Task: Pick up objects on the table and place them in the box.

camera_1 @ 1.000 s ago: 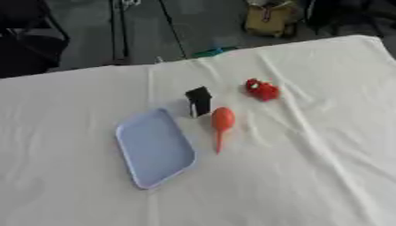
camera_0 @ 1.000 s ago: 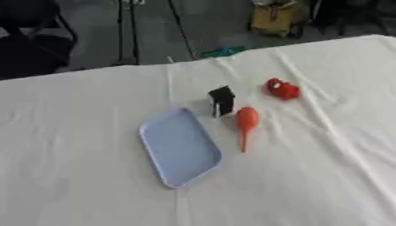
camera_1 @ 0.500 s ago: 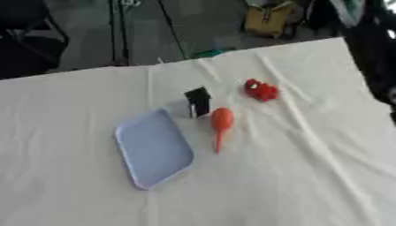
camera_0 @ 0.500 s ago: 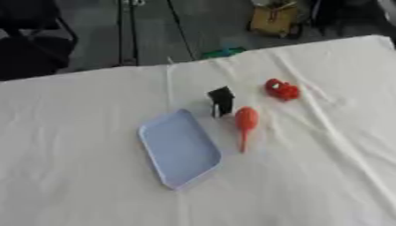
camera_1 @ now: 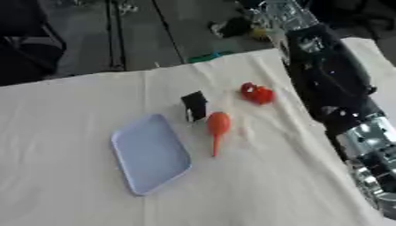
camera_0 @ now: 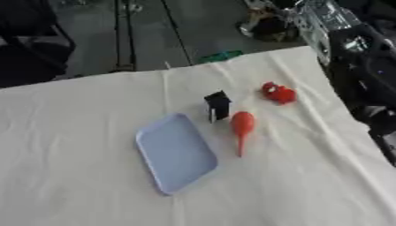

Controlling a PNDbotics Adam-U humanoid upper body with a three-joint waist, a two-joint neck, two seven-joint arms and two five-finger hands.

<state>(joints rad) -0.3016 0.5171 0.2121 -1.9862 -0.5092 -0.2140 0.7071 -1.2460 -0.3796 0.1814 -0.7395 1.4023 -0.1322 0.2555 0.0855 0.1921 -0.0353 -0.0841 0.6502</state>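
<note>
Tray [camera_0: 176, 152]: lies flat on your bench [camera_0: 77, 176].
Rubber bulb syringe: just right of it.
Right arm [camera_1: 333, 92]: along the right edge; robot hand state, cannot tell.

One pale blue tray [camera_0: 175, 152], mid-counter | one small black box-like object [camera_0: 217, 104], just beyond the tray's far right corner | one orange bulb with a thin spout, beside the tray's right edge | one red lumpy object [camera_0: 278, 93], toward the counter's far right corner | one white-clothed counter [camera_0: 77, 110] | one robot arm [camera_1: 334, 92], right edge
</note>
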